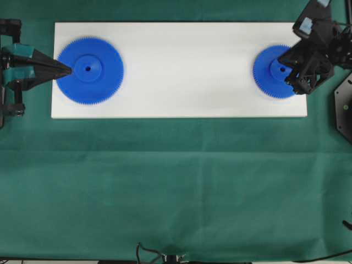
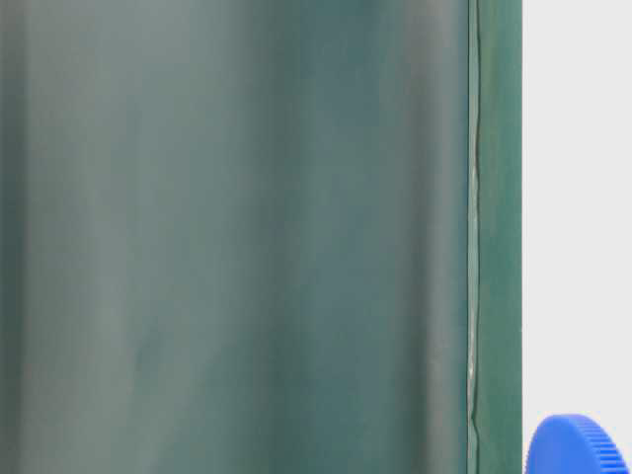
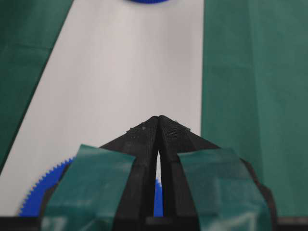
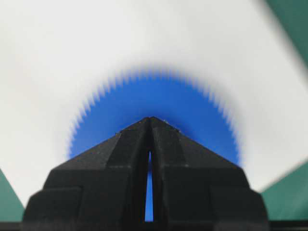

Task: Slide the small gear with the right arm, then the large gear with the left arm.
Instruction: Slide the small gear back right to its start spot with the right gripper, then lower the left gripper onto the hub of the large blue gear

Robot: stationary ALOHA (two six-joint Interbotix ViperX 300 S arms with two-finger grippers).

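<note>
While both pinched together, two end effectors (left (image 1: 69, 70), right (image 1: 281, 56)), two gears: large gear (image 1: 90, 70), small gear (image 1: 273, 72).

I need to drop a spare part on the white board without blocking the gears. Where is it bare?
The board is bare between the large gear and the small gear. Both ends are crowded: the left gripper meets the large gear's rim, and the right gripper sits over the small gear.

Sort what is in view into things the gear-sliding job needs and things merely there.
Job: small gear, large gear, right pincer, left pincer, both shut.
Merely there: white board, green cloth.
</note>
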